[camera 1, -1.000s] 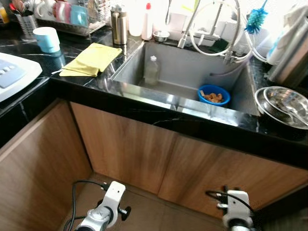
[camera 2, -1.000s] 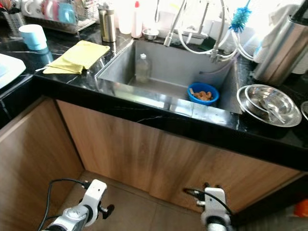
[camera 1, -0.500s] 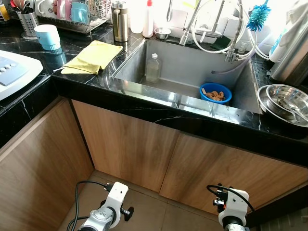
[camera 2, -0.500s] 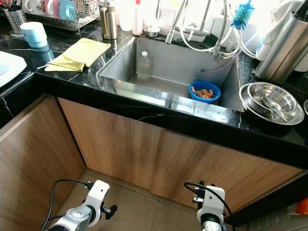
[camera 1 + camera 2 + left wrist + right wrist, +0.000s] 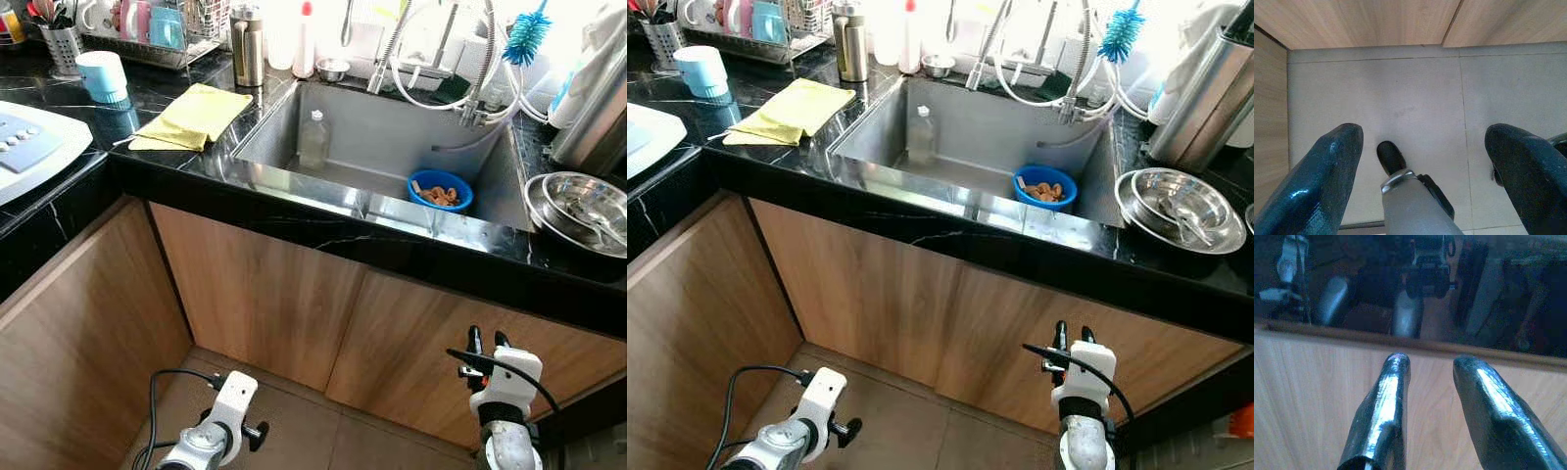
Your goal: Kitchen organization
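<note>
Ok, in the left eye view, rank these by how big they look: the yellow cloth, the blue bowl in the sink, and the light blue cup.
1. yellow cloth
2. blue bowl
3. light blue cup, a close call with the bowl, and it stands farther from the camera.

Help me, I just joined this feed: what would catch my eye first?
The steel sink, set in the black counter, holds a blue bowl of orange bits and an upright clear bottle. A yellow cloth lies left of it; the right pincer rises before the wooden cabinet doors.
</note>
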Robot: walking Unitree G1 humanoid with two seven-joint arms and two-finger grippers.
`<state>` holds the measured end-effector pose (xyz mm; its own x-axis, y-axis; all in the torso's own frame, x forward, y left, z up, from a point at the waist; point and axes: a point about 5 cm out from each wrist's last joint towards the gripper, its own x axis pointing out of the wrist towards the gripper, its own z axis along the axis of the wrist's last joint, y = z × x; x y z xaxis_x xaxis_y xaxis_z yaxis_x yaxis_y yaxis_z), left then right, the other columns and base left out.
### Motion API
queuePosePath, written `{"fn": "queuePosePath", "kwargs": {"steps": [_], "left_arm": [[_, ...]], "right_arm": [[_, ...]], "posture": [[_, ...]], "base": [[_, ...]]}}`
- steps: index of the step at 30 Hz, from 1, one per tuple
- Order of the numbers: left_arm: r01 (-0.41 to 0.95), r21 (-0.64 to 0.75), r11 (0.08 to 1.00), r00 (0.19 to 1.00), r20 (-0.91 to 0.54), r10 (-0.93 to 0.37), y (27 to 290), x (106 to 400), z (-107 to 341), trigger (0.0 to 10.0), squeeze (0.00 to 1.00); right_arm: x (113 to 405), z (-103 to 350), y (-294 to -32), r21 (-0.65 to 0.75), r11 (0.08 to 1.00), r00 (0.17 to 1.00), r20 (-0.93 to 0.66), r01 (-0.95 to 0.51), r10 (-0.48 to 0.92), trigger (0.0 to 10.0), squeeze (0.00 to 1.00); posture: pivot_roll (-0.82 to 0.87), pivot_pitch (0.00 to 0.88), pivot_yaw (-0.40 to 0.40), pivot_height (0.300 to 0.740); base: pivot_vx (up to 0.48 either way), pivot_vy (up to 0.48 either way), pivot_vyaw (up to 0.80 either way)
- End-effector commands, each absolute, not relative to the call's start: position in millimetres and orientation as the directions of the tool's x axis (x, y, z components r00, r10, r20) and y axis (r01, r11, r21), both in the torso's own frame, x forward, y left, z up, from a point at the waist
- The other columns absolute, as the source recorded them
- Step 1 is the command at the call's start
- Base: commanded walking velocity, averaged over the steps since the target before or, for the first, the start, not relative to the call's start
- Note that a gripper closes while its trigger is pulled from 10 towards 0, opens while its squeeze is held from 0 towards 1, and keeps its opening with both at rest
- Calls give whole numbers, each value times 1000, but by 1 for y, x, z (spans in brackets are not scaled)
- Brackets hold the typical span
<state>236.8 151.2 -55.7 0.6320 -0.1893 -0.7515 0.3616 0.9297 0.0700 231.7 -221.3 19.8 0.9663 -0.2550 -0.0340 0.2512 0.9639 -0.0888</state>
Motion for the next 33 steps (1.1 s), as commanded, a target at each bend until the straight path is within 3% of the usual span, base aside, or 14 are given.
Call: {"fn": "queuePosePath", "kwargs": {"steps": [1,7,11,20,21,33], "left_arm": [[369,66,927,614,-766,-190,150,232,-59,10000,0],[366,68,928,612,-769,-185,152,231,-60,10000,0],[366,73,928,607,-775,-178,154,229,-61,10000,0],[364,74,928,609,-773,-177,153,230,-61,10000,0],[365,73,928,609,-773,-178,152,230,-61,10000,0],[369,67,927,608,-772,-186,148,230,-61,10000,0]], "right_arm": [[233,28,-226,-90,961,964,-18,262,-264,10000,0],[232,37,-227,-99,958,963,-3,269,-270,10000,0],[241,69,-235,-107,947,950,110,303,-291,10000,0],[255,104,-235,-89,948,939,193,306,-285,10000,0],[256,109,-235,-80,948,937,200,308,-287,10000,969],[258,124,-256,-70,915,904,201,398,-378,10000,1000]], "posture": [[139,56,-101,740],[137,59,-99,740],[130,61,-98,740],[126,59,-98,740],[124,58,-99,740],[118,66,-97,740]], "base": [[0,0,0],[0,0,0],[0,0,0],[0,0,0],[0,0,0],[0,0,0]]}}
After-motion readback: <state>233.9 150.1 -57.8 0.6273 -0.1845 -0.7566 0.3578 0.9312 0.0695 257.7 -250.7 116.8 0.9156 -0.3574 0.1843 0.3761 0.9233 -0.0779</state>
